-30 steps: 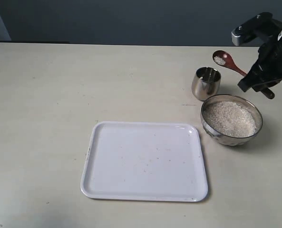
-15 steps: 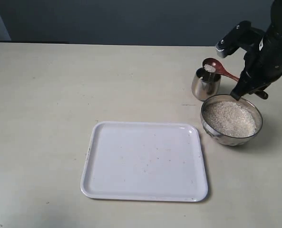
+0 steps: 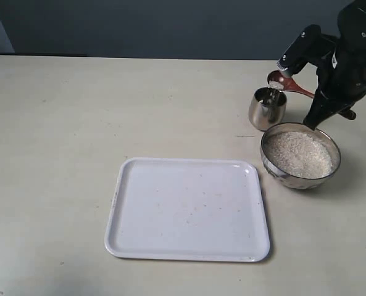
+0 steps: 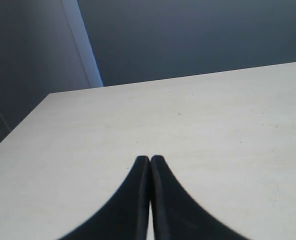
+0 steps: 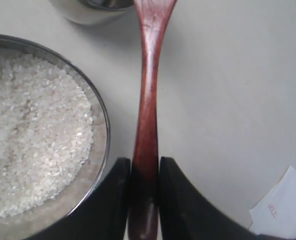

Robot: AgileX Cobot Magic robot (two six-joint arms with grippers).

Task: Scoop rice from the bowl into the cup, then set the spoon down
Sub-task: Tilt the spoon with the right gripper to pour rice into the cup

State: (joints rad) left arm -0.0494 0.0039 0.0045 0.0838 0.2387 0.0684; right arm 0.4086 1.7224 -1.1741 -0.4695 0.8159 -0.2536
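Observation:
My right gripper [image 5: 145, 165] is shut on the handle of the reddish-brown wooden spoon [image 5: 147, 115]. In the exterior view the spoon [image 3: 285, 82] is tilted over the small steel cup [image 3: 267, 108], and white rice is tipping from its bowl into the cup. The wide steel bowl [image 3: 300, 155] stands just in front of the cup, heaped with rice [image 3: 299, 153]. The same bowl [image 5: 102, 130] and rice [image 5: 33, 135] fill one side of the right wrist view, with the cup [image 5: 90, 10] at the edge. My left gripper [image 4: 150, 160] is shut on nothing, over bare table.
A white rectangular tray [image 3: 189, 209] lies on the beige table [image 3: 108, 111] in front of the cup and bowl. A white scrap of paper [image 5: 282, 210] lies on the table beside my right gripper.
My right gripper has kept the spoon about over the mouth of the cup, and has rolled it, so rice now spills into the cup.

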